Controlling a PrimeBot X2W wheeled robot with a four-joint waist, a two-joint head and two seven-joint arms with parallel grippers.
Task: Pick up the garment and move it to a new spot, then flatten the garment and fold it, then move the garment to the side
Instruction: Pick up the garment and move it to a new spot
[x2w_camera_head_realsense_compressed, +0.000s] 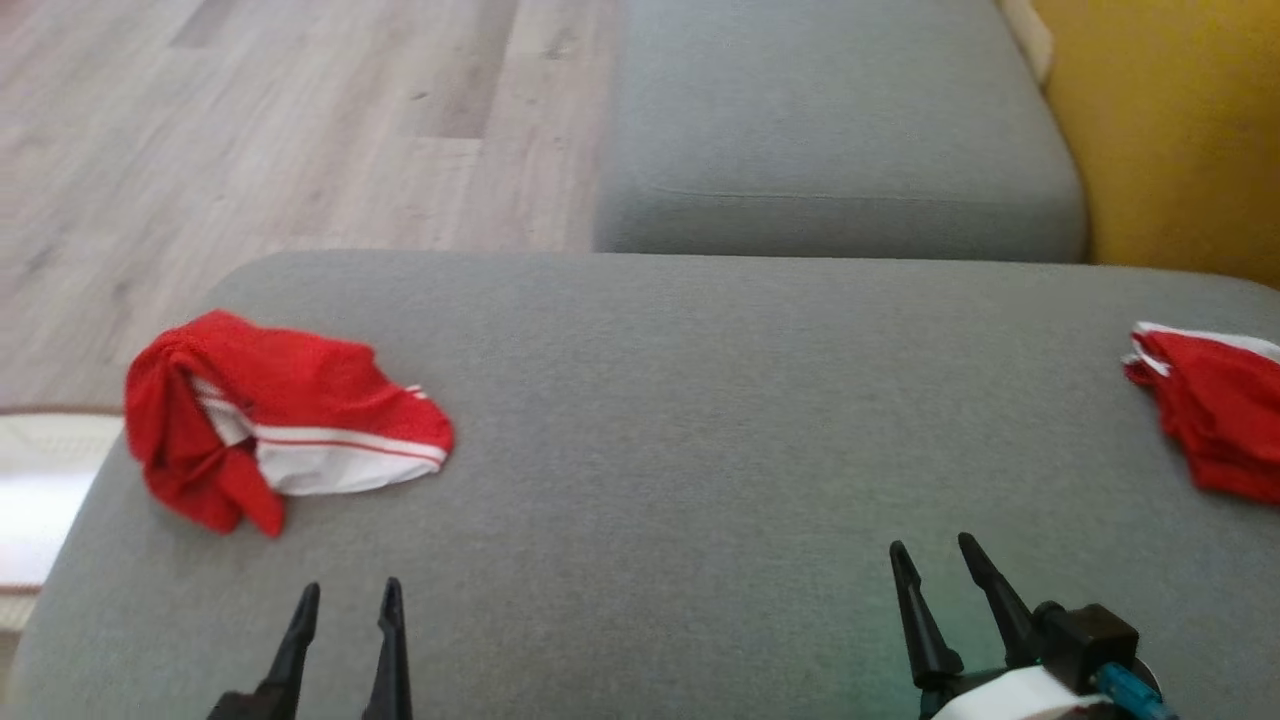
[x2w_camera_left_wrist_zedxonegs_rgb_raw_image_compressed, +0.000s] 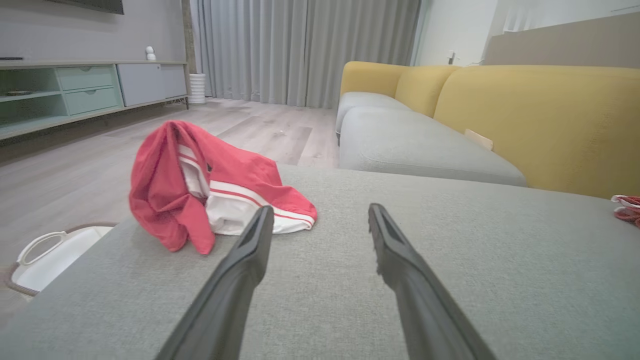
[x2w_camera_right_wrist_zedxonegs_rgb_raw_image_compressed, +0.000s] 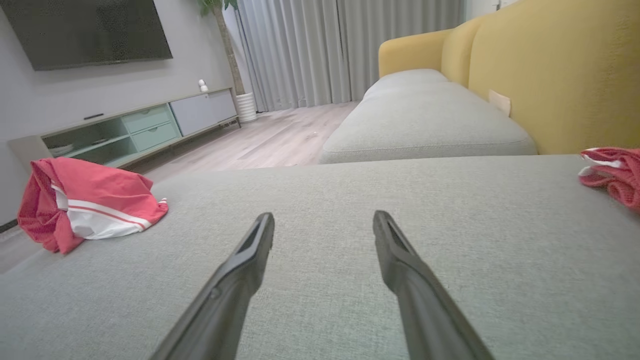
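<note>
A crumpled red garment (x2w_camera_head_realsense_compressed: 270, 415) with white stripes lies in a heap near the left edge of the grey sofa cushion (x2w_camera_head_realsense_compressed: 700, 400); the same garment (x2w_camera_left_wrist_zedxonegs_rgb_raw_image_compressed: 210, 187) is ahead and left in the left wrist view, and the garment (x2w_camera_right_wrist_zedxonegs_rgb_raw_image_compressed: 85, 202) sits far left in the right wrist view. My left gripper (x2w_camera_head_realsense_compressed: 350, 600) stands open near the cushion's front edge, below the garment and apart from it. My right gripper (x2w_camera_head_realsense_compressed: 935, 560) is open too, at the lower right, empty. In both wrist views the left gripper (x2w_camera_left_wrist_zedxonegs_rgb_raw_image_compressed: 320, 215) and right gripper (x2w_camera_right_wrist_zedxonegs_rgb_raw_image_compressed: 324, 222) have spread fingers above bare cushion.
A second red and white cloth (x2w_camera_head_realsense_compressed: 1215, 405) lies at the cushion's right edge. Beyond is another grey seat cushion (x2w_camera_head_realsense_compressed: 840, 130) and a yellow backrest (x2w_camera_head_realsense_compressed: 1180, 130). Wooden floor (x2w_camera_head_realsense_compressed: 280, 120) lies left, with a white basket (x2w_camera_left_wrist_zedxonegs_rgb_raw_image_compressed: 50, 252) beside the sofa.
</note>
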